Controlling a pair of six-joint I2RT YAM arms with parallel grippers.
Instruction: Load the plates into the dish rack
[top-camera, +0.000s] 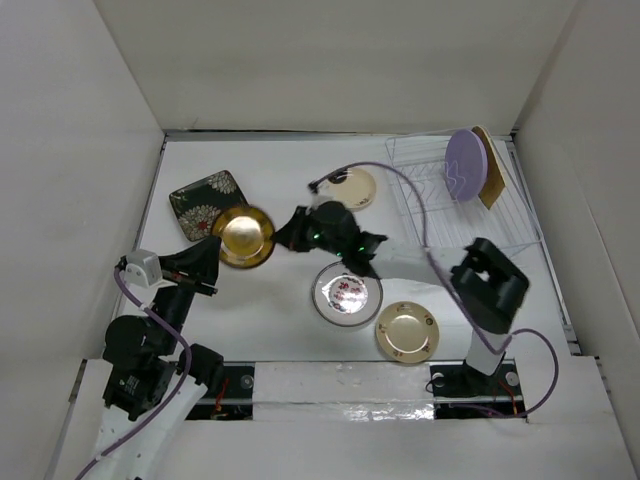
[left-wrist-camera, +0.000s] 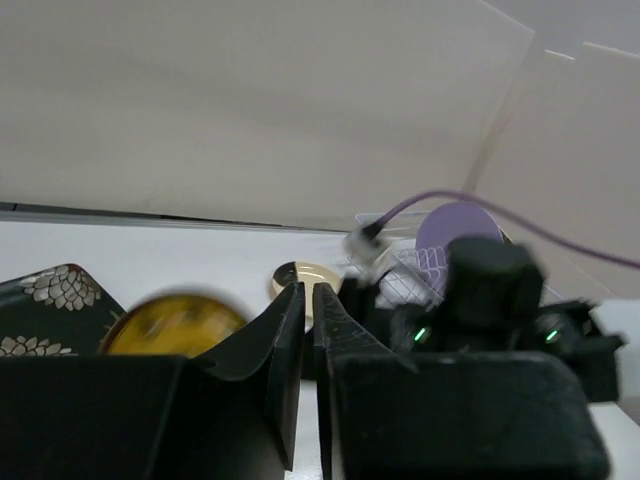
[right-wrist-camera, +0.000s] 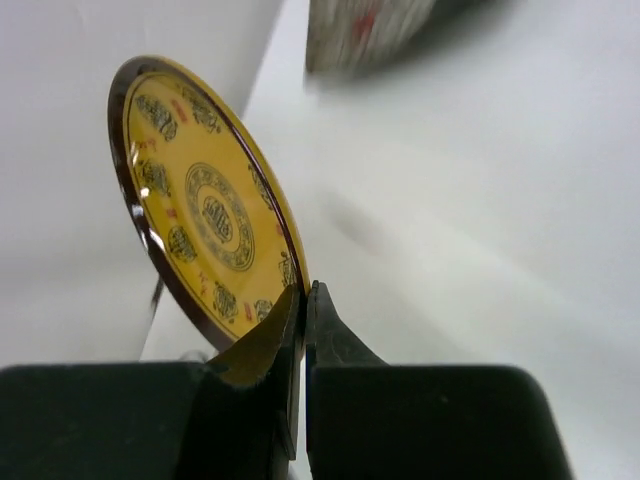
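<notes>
My right gripper is shut on the rim of a round yellow plate with a dark edge and printed medallions. From above, that gripper holds the plate at its right edge, next to the black square floral plate. My left gripper sits just left of the yellow plate, shut and empty. The white wire dish rack at the back right holds the lilac plate upright, with a tan plate behind it.
A cream plate lies at the back centre. A white-rimmed red-patterned plate and a cream-gold plate lie near the front. The right arm stretches across behind them. White walls enclose the table.
</notes>
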